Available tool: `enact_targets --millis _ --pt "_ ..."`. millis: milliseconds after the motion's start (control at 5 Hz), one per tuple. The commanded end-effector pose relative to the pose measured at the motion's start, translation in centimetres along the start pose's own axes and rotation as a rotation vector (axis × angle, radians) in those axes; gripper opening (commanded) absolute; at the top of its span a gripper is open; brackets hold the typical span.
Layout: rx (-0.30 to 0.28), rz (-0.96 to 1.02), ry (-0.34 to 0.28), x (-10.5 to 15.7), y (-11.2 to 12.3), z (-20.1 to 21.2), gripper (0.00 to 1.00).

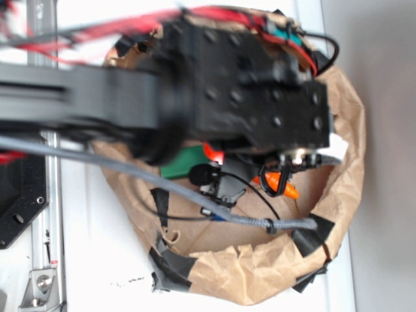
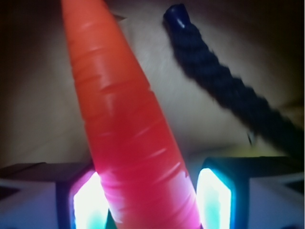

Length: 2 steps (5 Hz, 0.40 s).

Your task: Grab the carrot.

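1 glossy orange tapered plastic carrot, faintly ridged, between 2 glowing pads of 1 hand; grip contact unclear. 1 dark braided cord beside.

The carrot lies between the glowing fingers.

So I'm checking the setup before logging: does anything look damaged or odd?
Yes: the brown paper wall ringing the workspace is crumpled and patched with black tape. The carrot sits between the pincer fingers, looking intact.
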<state>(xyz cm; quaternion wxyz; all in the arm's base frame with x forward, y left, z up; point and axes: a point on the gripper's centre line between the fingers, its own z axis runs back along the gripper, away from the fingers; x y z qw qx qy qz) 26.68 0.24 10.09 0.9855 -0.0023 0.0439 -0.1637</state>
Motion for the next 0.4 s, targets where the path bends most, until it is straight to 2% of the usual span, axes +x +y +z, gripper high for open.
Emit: enact_targets --millis 0,200 --pt "0.059 0.287 -0.149 -2.09 -0.27 9.18 0.0" --pt "0.026 0.313 -0.143 -2.35 -0.53 9.05 0.0"
